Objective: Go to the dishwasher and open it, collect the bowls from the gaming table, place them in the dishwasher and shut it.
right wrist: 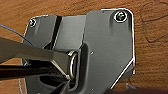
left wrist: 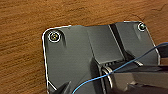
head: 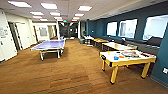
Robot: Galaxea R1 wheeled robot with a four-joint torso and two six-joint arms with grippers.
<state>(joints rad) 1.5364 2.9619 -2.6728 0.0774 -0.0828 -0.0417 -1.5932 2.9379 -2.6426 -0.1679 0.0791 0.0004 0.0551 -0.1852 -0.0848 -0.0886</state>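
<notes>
The gaming table [head: 110, 61], with a white top, yellow frame and black corner, stands at the right of the head view a few steps ahead. On its top lie small round bowls, one bluish [head: 116, 58] and one orange [head: 121, 57], beside flat colourful game boxes [head: 130, 54]. A small yellow cup [head: 108, 52] stands near the table's near end. The dishwasher is out of view. Both wrist views look down past my own dark plate onto the brown wood-look floor [left wrist: 22, 37] [right wrist: 150, 37]; the state of my grippers cannot be made out.
A blue table-tennis table [head: 49, 45] stands at the left middle. Wood-topped tables [head: 117, 46] and a dark bench [head: 150, 46] line the teal window wall on the right. White doors [head: 7, 37] run along the left wall. Open brown floor [head: 75, 65] lies between.
</notes>
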